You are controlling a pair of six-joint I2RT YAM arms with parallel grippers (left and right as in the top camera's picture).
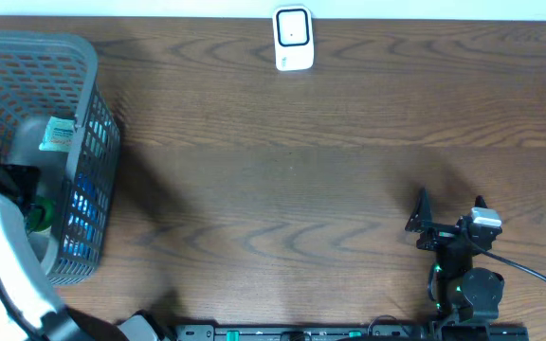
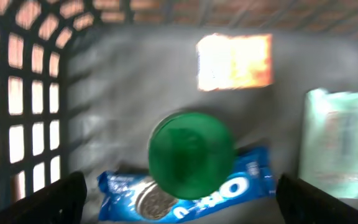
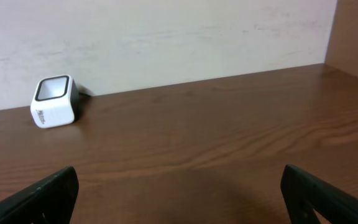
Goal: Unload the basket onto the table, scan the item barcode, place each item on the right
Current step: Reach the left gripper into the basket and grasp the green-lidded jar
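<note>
The grey mesh basket [image 1: 83,76] stands at the table's left end with several items in it. In the left wrist view a round green lid [image 2: 191,155] lies over a blue Oreo pack [image 2: 253,180], and a pale green packet [image 2: 334,143] leans at the right. My left gripper [image 2: 179,190] hangs open above them inside the basket, touching nothing; from overhead it shows as a dark shape [image 1: 9,180]. The white barcode scanner [image 1: 293,38] sits at the far middle edge, also seen as the scanner [image 3: 53,101]. My right gripper [image 1: 419,224] stands open and empty over bare wood.
The basket's walls [image 2: 17,93] close in at the left of my left gripper. A white-and-orange label [image 2: 235,61] shows on the basket's far side. A black cable [image 1: 538,275] runs from the right gripper's wrist toward the right edge.
</note>
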